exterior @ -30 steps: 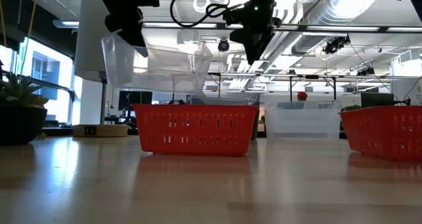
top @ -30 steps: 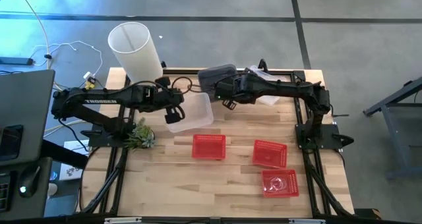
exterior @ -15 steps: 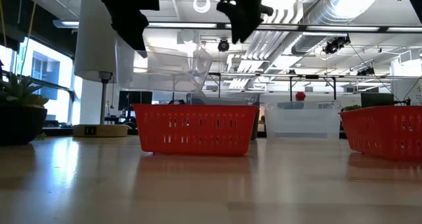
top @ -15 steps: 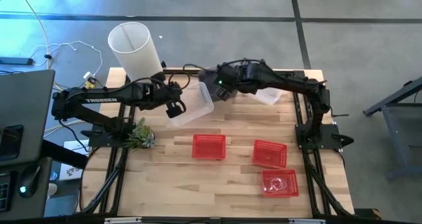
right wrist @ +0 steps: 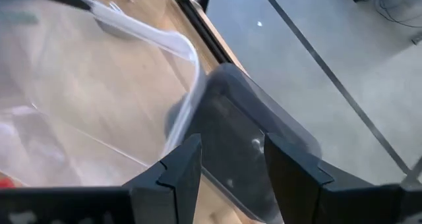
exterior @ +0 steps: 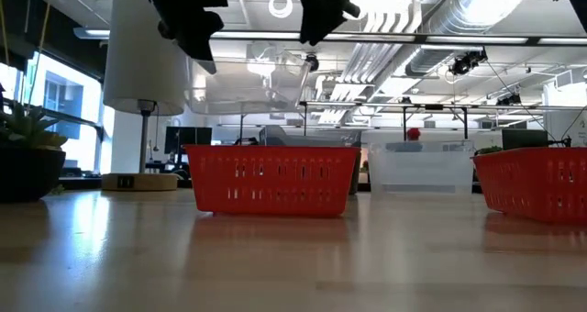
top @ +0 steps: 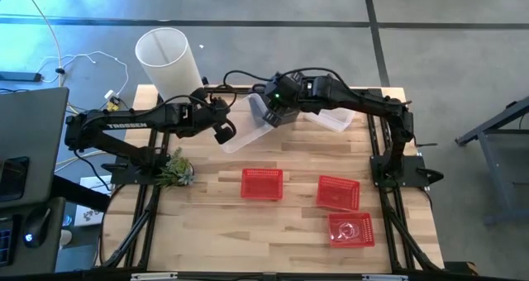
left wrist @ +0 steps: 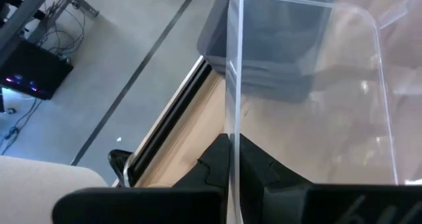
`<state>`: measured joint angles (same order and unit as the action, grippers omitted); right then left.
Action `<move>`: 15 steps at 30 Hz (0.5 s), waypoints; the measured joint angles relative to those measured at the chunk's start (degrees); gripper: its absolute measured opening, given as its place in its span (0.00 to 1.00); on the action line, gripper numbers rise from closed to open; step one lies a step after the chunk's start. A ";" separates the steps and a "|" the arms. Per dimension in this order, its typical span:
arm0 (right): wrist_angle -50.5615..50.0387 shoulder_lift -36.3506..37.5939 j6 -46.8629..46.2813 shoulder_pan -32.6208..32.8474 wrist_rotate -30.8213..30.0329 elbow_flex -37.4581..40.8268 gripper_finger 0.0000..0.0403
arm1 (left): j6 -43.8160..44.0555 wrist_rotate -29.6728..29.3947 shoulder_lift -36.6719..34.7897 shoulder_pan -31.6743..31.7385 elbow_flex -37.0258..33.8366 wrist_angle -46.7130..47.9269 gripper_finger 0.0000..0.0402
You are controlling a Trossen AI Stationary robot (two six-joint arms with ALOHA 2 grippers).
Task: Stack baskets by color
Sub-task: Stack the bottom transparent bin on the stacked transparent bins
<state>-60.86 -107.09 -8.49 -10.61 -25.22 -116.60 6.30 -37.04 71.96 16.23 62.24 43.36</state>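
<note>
A: What's at the far left?

B: The lamp point(top: 168, 59) at the table's back corner and the plant point(top: 174, 169) by the left edge. The left gripper point(top: 223, 130) is pinched on one wall of a clear basket point(top: 246, 129), which hangs tilted above the table.

A: And the right gripper point(top: 271, 115)?

B: Above the basket's other end, fingers point(right wrist: 177, 173) apart, with the grey basket point(right wrist: 247, 151) just beyond them.

A: The rest?

B: Another clear basket point(top: 337, 117) sits at the back under the right arm. Three red baskets rest in front: one point(top: 262, 184) mid-table, one point(top: 339, 192) to its right, one point(top: 351, 230) nearest the front.
</note>
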 joint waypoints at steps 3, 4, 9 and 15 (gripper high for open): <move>1.82 0.00 -0.23 0.00 1.51 0.01 0.38 | 0.64 -0.07 0.00 0.00 0.00 -0.14 0.00; 2.45 0.00 -0.50 0.00 2.11 0.02 0.38 | 0.94 -0.33 0.00 0.00 0.00 -0.18 0.00; 5.13 0.00 -0.56 0.00 4.44 0.04 0.38 | 1.68 -1.03 0.02 -0.02 0.00 -0.40 0.00; 5.92 -0.02 -0.65 0.00 4.44 0.06 0.38 | 1.13 -1.13 0.02 -0.21 0.00 -2.61 0.00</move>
<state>-54.94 -107.11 -9.14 -10.61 -20.78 -116.54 7.43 -38.17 71.99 16.02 62.24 40.75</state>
